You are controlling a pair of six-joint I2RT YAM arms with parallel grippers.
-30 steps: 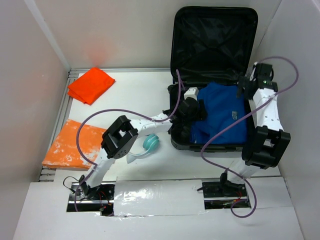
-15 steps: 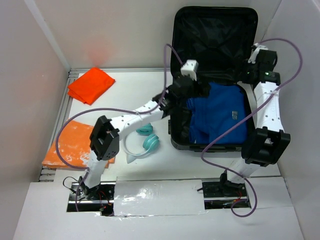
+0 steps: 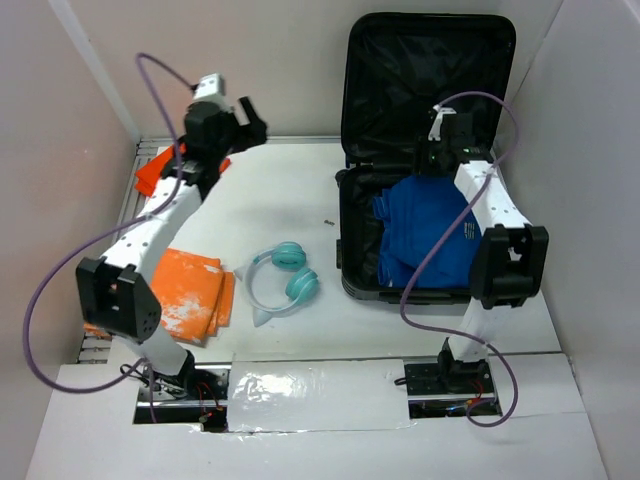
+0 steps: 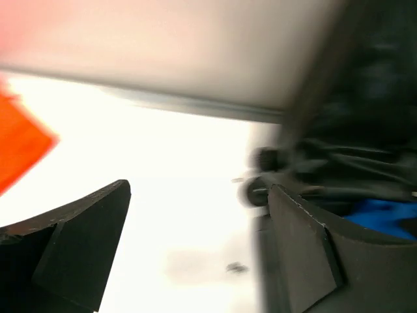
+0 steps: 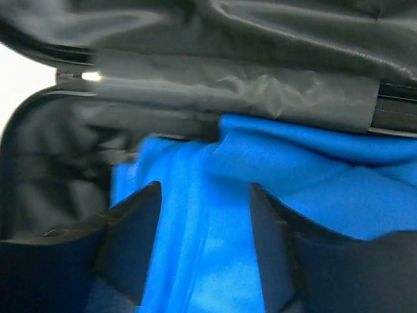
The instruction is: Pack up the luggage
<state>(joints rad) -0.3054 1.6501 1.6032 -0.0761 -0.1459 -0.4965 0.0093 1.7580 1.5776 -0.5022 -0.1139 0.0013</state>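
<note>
**Grippers and luggage: condition as found**

1. My left gripper (image 3: pixel 243 122) hangs in the upper left of the overhead view, above the far edge of the table (image 3: pixel 290 190). Its jaws are spread wide. In the left wrist view (image 4: pixel 199 195) nothing lies between the fingers (image 4: pixel 85 241) and nothing touches them. It is released and holds nothing.

2. My right gripper (image 3: pixel 440 152) sits in the upper right of the overhead view, over the far end of the luggage (image 3: pixel 430 60). In the right wrist view (image 5: pixel 203 195) the jaws stand partly apart with a clear gap. A blue garment (image 5: pixel 313 169) shows through the gap. I cannot tell whether the fingertips touch it. Nothing is clamped.

3. The luggage lies open at the right of the overhead view. Its lid stands up against the back wall with the black lining showing. The lower half holds the blue garment (image 3: pixel 440 230), loosely folded.

4. Outside the luggage, on the table: teal headphones (image 3: pixel 285 280) near the centre, a plain orange cloth (image 3: pixel 158 172) at the upper left, and an orange cloth with white patches (image 3: pixel 190 290) at the lower left.
</note>
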